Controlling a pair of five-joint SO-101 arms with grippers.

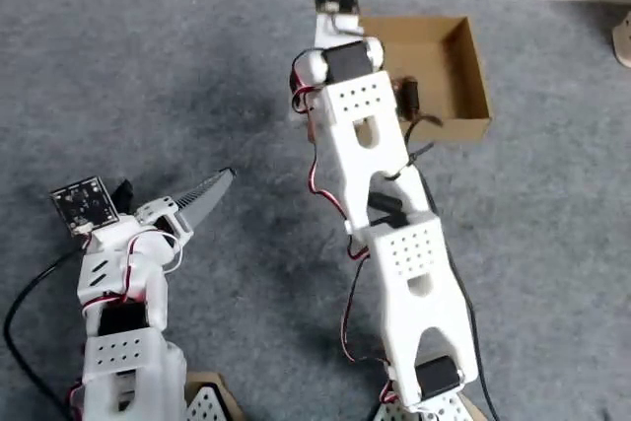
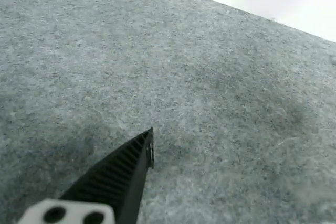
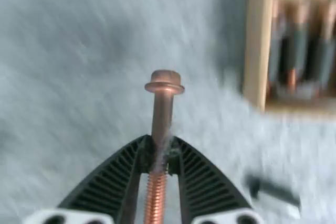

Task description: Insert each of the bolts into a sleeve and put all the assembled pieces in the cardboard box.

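Observation:
My right gripper [image 3: 160, 142] is shut on a copper bolt [image 3: 163, 103], gripped by its threaded shaft with the flanged head pointing away from the fingers. Close beside it is the cardboard box [image 3: 257, 40], which holds several copper bolts in grey sleeves [image 3: 299, 40]. A dark sleeve [image 3: 273, 191] lies loose on the carpet near the box wall. From above, the right arm stretches up to the box [image 1: 475, 56] and covers its own gripper. My left gripper [image 1: 227, 176] is wide open with nothing in it, over bare carpet at the left; its black finger [image 2: 123, 174] points across grey felt.
Grey carpet [image 1: 148, 76] covers the table. Red and black cables trail along the right arm [image 1: 394, 244]. A pale object [image 1: 623, 38] sits at the far right edge. The arm bases stand at the front edge.

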